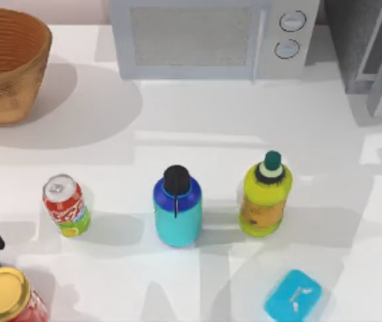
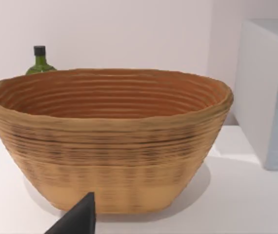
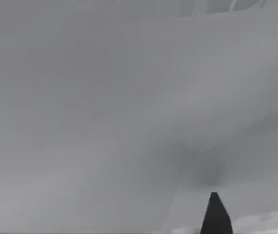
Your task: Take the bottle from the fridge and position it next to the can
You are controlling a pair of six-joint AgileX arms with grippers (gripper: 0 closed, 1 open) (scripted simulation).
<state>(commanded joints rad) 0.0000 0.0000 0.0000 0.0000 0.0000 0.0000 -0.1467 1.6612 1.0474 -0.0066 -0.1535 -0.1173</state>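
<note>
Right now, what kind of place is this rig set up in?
Likely a simulated kitchen counter: a white table with a microwave against the back wall, a fridge at the top view's right, and drinks like the can and bottle.

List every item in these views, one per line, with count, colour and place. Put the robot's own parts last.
bottle: 1, teal with blue shoulder and black cap, table centre, upright
can: 1, red with green band, left of the bottle, apart from it
yellow-green bottle: 1, orange label, dark green cap, right of the bottle
basket: 1, woven brown, back left
microwave: 1, light grey, back centre
fridge: 1, grey, back right corner
red jar: 1, gold lid, front left
blue box: 1, front right
green glass bottle: 1, behind the basket
left gripper: dark fingertip, facing the basket
right gripper: dark fingertip, against a grey surface
</note>
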